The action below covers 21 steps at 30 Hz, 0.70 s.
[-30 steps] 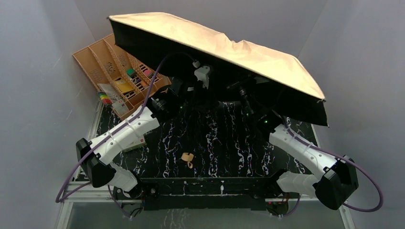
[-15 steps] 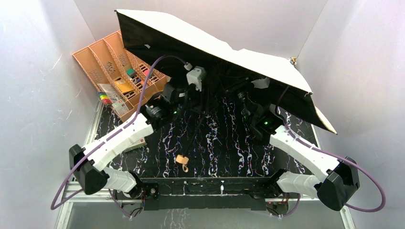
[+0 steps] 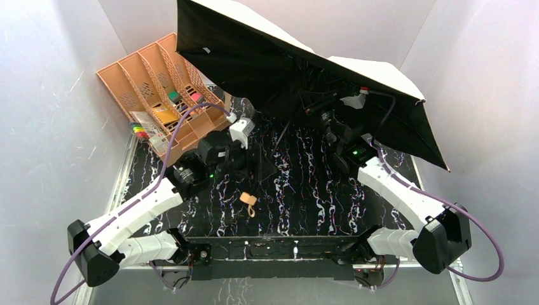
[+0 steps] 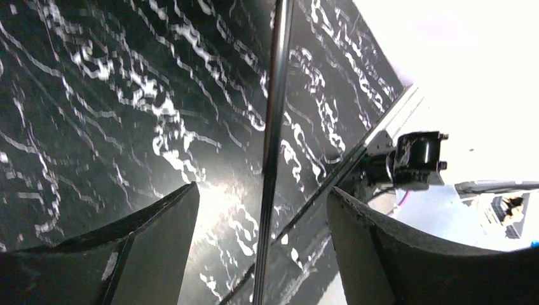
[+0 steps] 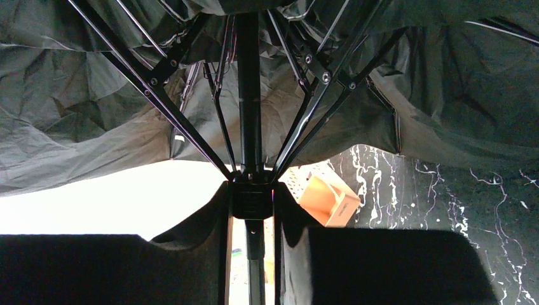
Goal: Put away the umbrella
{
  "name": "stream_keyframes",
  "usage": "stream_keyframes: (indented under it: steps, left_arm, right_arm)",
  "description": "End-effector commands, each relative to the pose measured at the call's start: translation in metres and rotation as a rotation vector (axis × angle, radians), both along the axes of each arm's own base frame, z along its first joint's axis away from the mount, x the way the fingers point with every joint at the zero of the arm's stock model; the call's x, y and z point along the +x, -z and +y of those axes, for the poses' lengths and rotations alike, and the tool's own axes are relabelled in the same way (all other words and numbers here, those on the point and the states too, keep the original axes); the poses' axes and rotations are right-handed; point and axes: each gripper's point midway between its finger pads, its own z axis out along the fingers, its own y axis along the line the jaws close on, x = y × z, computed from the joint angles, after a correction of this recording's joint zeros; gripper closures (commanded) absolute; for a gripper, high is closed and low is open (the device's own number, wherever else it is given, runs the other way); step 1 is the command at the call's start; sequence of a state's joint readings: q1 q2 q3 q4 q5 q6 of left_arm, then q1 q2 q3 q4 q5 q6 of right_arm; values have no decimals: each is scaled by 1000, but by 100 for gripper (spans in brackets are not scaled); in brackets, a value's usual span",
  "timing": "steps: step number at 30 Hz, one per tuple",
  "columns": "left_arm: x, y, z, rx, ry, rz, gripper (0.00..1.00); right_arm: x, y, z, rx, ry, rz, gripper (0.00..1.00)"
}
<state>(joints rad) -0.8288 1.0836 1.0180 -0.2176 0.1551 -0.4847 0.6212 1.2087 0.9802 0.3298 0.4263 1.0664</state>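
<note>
The umbrella is open, its black underside facing the arms and its tan outer side turned toward the back wall. A thin metal shaft runs down to the tan handle, whose loop strap hangs just above the table. My left gripper is open, and in the left wrist view the shaft passes between the fingers without touching them. My right gripper is shut on the black runner block where the ribs meet, under the canopy.
A peach-orange divided tray holding small coloured items lies at the back left, and one corner of the tray shows in the right wrist view. The black marbled table lies between the white walls. The canopy's right edge overhangs the right arm.
The canopy has tipped up and back toward the wall. My left gripper has opened off the shaft and drawn back toward the near left. The right gripper keeps its hold.
</note>
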Motion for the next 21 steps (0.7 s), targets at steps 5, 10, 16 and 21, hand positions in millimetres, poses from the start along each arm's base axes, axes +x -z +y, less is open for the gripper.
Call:
stream_keyframes:
  steps: [5,10,16,21]
  left_arm:
    - [-39,27,16,10,41,156,32]
    - [-44,45,20,43,42,197,44]
    - [-36,47,13,50,34,195,93]
    - [2,-17,-17,-76,-3,59,100]
  right_arm:
    - [5,-33,-1,78,-21,-61,100]
    - [5,-31,3,77,-41,-59,100]
    - [0,-28,6,54,-76,-63,100]
    - [-28,6,26,-28,-237,-16,100]
